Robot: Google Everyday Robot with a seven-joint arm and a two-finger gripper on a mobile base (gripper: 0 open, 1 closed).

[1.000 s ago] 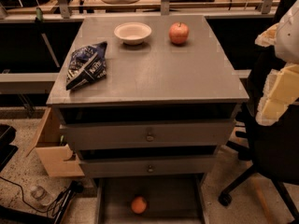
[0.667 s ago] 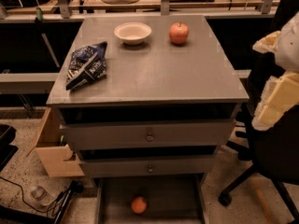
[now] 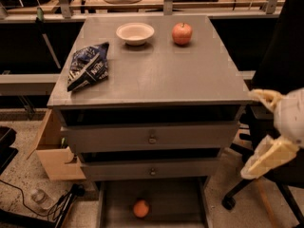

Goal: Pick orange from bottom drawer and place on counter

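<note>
The orange (image 3: 140, 208) lies on the grey floor of the open bottom drawer (image 3: 175, 201), near its middle at the bottom of the view. The counter (image 3: 156, 75) is the flat grey top of the cabinet. My gripper (image 3: 252, 133) hangs off the cabinet's right side, a little above the height of the counter top. It is open, with its pale fingers (image 3: 269, 156) spread one above the other and nothing between them. It is well above and to the right of the orange.
On the counter sit a white bowl (image 3: 135, 33), a red apple (image 3: 182, 33) and a dark blue chip bag (image 3: 87, 66). A cardboard box (image 3: 54, 151) stands at the cabinet's left, cables (image 3: 57, 208) lie on the floor, and a black office chair (image 3: 280, 127) is at the right.
My gripper has come down along the cabinet's right side, from well above counter height to just above it. The orange and the things on the counter have not moved.
</note>
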